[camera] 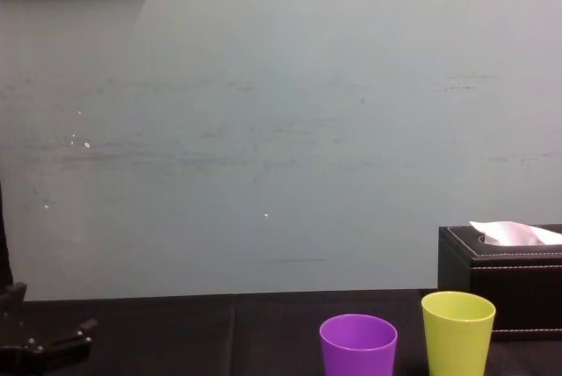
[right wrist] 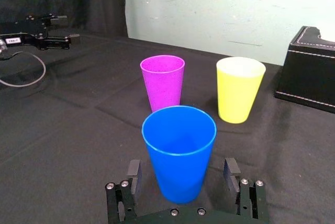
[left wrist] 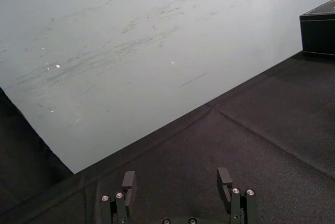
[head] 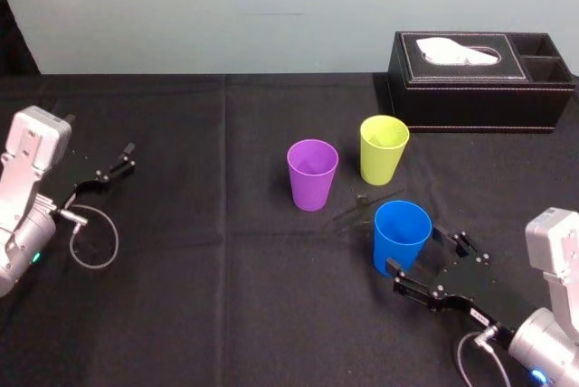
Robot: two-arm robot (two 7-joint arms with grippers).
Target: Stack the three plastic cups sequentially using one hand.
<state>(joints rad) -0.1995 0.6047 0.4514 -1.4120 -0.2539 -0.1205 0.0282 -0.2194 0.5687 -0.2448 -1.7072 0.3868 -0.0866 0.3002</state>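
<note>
Right gripper (right wrist: pixel 182 168): fingers apart, straddling blue cup (right wrist: pixel 179 150), gap each side. Purple cup (head: pixel 312 174) and yellow cup (head: pixel 384 148) upright just beyond blue cup. Left gripper (left wrist: pixel 176 179): fingers apart, far left of it.

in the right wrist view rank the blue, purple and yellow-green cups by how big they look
1. blue cup, largest, though it sits nearest the camera, so true size is unsure.
2. yellow-green cup.
3. purple cup, looks a little smaller than the yellow-green one.

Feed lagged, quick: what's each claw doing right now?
Left claw: open, empty, parked on the left.
Right claw: open, straddling the blue cup, not gripping it.
</note>
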